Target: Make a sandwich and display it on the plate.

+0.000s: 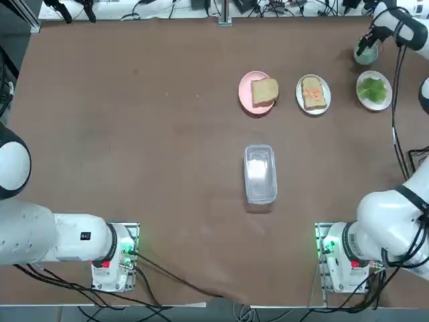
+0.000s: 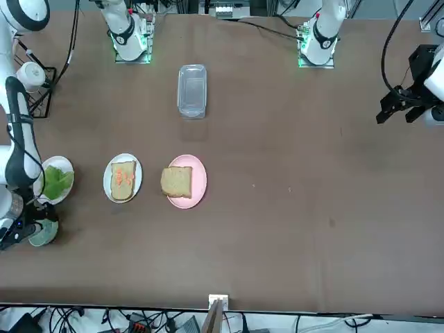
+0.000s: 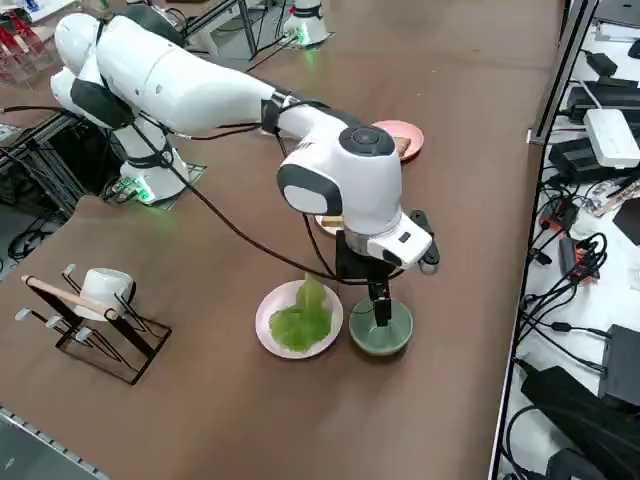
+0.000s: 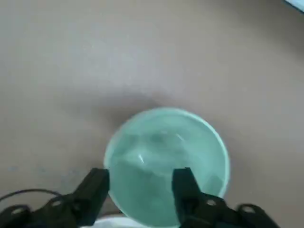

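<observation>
Risk at the green bowl (image 4: pixel 166 164): the right gripper (image 4: pixel 142 183) hangs just above it, jaws apart and empty, one finger over the bowl's inside. A careless lift or swing could clip the rim and tip it. Just beside the jaws sits the lettuce plate (image 3: pixel 270 330); farther along the counter (image 1: pixel 134 134) wait the topped slice (image 1: pixel 313 92) and bare slice (image 1: pixel 265 90), unstacked.

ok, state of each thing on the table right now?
right hand: open, over the green bowl
green bowl: upright, looks empty
lettuce: on a white plate, unused
bread with orange bits: open-faced on white plate
plain bread: on pink plate
clear container: upright, looks empty
</observation>
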Motion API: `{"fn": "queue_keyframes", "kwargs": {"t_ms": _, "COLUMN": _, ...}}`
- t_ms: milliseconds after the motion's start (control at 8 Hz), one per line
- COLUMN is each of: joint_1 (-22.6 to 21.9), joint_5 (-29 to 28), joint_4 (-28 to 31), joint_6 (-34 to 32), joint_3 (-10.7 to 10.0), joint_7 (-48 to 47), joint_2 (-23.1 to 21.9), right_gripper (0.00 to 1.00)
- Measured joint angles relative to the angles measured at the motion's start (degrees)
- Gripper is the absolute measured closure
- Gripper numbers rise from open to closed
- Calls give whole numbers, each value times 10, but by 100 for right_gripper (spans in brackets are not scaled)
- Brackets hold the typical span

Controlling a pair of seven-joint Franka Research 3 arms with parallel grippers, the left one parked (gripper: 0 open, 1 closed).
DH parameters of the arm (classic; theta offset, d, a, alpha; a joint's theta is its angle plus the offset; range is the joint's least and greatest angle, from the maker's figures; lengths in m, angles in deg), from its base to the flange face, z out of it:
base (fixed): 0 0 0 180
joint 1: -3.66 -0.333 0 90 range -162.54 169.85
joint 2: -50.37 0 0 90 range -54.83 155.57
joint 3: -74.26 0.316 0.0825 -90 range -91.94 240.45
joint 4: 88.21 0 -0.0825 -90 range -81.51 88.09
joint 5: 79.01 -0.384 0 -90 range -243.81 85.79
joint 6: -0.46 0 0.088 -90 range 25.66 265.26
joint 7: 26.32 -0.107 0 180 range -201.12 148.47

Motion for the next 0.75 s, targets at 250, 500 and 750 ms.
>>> {"fn": "queue_keyframes", "kwargs": {"t_ms": 250, "joint_1": -1, "joint_5": -1, "joint_4": -5, "joint_6": -56, "joint_3": 3, "joint_7": -4, "joint_2": -29, "right_gripper": 0}}
{"fn": "queue_keyframes", "kwargs": {"t_ms": 500, "joint_1": 3, "joint_5": -15, "joint_4": 0, "joint_6": -125, "joint_3": 4, "joint_7": -25, "joint_2": -65, "right_gripper": 0}}
{"fn": "queue_keyframes", "kwargs": {"t_ms": 750, "joint_1": 19, "joint_5": -25, "joint_4": 33, "joint_6": -156, "joint_3": 3, "joint_7": -47, "joint_2": -88, "right_gripper": 0}}
